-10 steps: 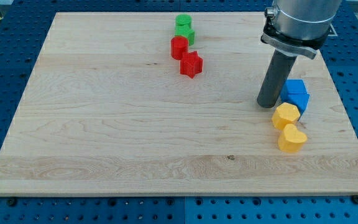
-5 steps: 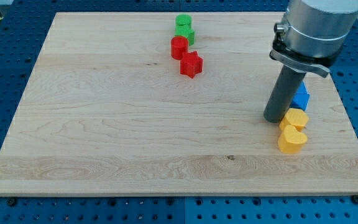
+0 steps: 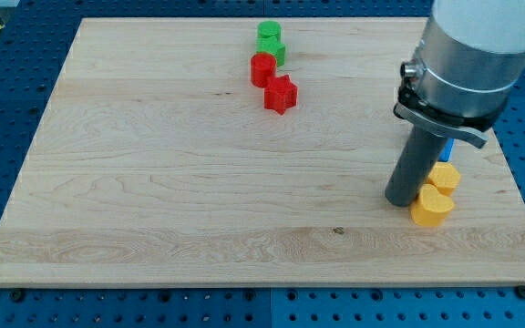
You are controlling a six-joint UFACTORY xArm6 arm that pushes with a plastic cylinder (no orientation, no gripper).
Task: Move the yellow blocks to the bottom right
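Right now your tip (image 3: pixel 399 201) sits low on the board's right side, touching or all but touching the yellow heart-shaped block (image 3: pixel 431 207), which lies at about 3 o'clock from it. You have no claw here to open or close, only the plain rod. A second yellow block (image 3: pixel 444 177), roughly hexagonal, sits just beyond the heart at about 2 o'clock from the tip, partly hidden behind the rod and touching or nearly touching the heart. A sliver of a blue block (image 3: pixel 448 146) shows behind the rod at about 12 o'clock from the yellow pair.

Both yellow blocks are already in the board's lower right quarter, though short of the corner itself, which lies toward 4 o'clock from them. By my judgement, that is what the next push turns on: with the tip at the pair's 9 o'clock side, you would drive them rightward rather than downward.
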